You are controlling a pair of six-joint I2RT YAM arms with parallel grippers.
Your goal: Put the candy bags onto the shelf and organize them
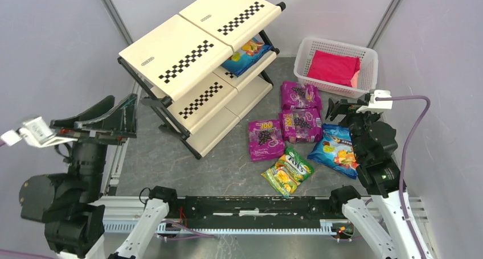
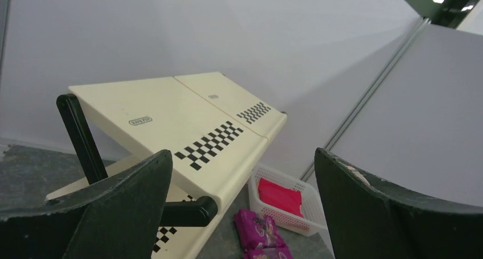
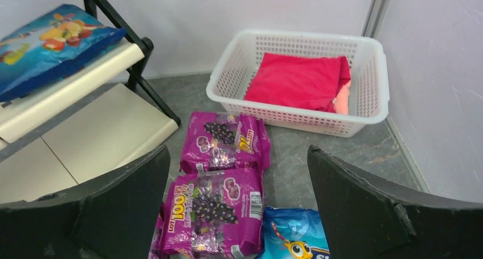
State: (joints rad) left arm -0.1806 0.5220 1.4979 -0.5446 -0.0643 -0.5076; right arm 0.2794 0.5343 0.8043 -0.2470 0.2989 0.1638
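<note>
Grey worktop (image 1: 228,168), white walls. Five candy bags (image 1: 301,125) loose near the right edge, one blue bag (image 1: 246,55) already on the shelf (image 1: 176,57). Status: left jaws and right jaws wide open, empty. Bags look light, crinkly, slippery; I'd pinch a sealed end seam.

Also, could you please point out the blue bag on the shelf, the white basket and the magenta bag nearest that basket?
blue bag on the shelf (image 3: 51,40), right wrist view, its printed face.
white basket (image 3: 296,115), right wrist view, near wall.
magenta bag nearest the basket (image 3: 219,132), right wrist view, its grape picture.
</note>
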